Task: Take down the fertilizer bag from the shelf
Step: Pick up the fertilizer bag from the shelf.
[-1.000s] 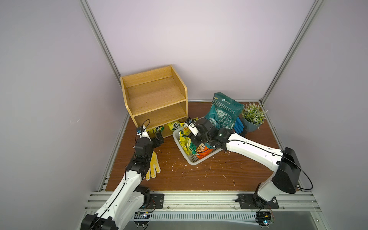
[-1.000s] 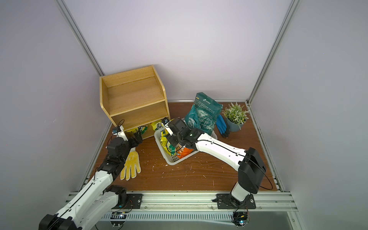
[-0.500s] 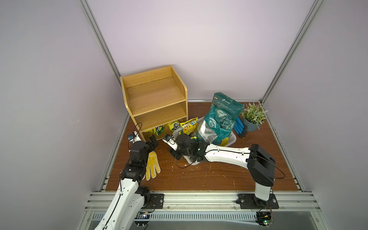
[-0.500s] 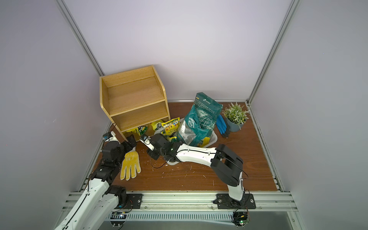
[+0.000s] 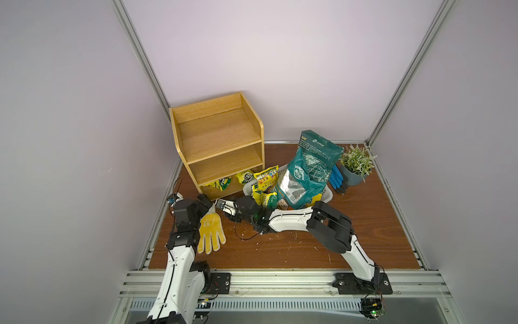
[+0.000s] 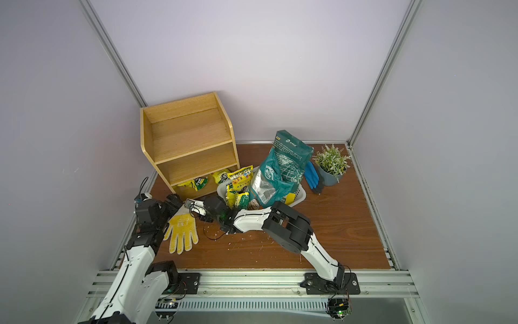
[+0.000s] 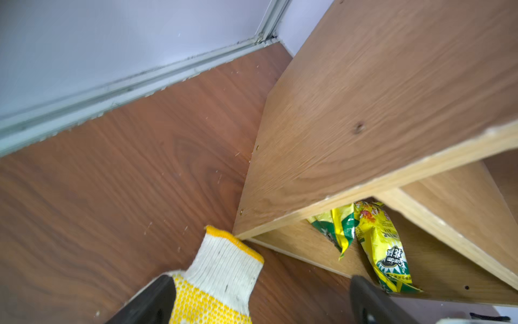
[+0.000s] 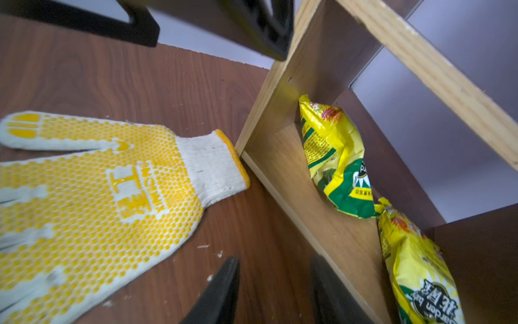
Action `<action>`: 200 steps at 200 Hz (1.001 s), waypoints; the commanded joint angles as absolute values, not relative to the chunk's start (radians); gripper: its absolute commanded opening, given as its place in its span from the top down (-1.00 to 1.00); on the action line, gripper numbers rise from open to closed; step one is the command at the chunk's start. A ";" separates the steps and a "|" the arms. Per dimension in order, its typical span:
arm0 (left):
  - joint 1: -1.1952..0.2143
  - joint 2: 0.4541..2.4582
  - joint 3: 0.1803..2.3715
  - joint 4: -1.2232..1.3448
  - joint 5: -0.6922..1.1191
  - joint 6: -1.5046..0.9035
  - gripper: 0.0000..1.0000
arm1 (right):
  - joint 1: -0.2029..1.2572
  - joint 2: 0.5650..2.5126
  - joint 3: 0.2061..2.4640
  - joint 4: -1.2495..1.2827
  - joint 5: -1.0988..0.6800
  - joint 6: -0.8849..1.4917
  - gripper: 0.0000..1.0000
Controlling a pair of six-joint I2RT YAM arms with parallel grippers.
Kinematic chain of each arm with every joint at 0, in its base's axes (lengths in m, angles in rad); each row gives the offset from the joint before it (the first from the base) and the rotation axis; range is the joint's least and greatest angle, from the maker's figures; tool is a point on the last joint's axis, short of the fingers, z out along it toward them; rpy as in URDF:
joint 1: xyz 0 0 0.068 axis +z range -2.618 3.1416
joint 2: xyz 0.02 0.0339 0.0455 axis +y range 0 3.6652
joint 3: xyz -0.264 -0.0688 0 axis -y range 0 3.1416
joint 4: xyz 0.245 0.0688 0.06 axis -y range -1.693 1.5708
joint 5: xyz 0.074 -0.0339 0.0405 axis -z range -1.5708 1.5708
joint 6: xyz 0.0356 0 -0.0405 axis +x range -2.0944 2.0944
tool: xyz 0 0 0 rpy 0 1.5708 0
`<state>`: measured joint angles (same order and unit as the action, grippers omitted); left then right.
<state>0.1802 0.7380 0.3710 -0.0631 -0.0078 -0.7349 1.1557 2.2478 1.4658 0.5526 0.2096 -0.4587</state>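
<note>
The light-wood shelf [image 5: 221, 140] stands at the back left. Two yellow-green fertilizer bags [image 5: 221, 183] [image 5: 245, 176] lean in its lowest tier, and both show in the right wrist view [image 8: 336, 160] [image 8: 414, 266]. My right gripper [image 8: 276, 280] is low over the floor just in front of that tier's left corner [image 5: 224, 209], open, with only floor between its fingers. My left gripper [image 7: 258, 297] stands wide open beside the same corner [image 5: 206, 200]. The cuff of a yellow glove [image 7: 224, 261] lies between its fingers, not gripped.
The yellow dotted glove [image 5: 210, 232] lies on the floor by the left arm. A white basket [image 5: 328, 193] holds more yellow packets and a big teal bag [image 5: 308, 168]. Blue gloves [image 5: 336, 176] and a potted plant [image 5: 356, 165] stand at the back right. Walls close in on both sides.
My right gripper left the basket and swung left and down to the shelf's bottom corner. The basket still sits where it was under the teal bag. The left arm drew back slightly.
</note>
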 commanded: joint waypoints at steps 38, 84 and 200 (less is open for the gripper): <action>0.193 0.711 0.374 0.007 0.015 -0.646 -1.00 | 1.165 2.409 1.674 0.768 0.367 -0.604 0.03; 0.195 0.705 0.367 0.024 0.000 -0.660 -1.00 | 1.142 2.444 1.719 0.779 0.434 -0.592 0.03; 0.195 0.711 0.389 -0.045 -0.115 -0.664 -1.00 | 1.107 2.582 1.902 0.634 0.411 -0.493 0.26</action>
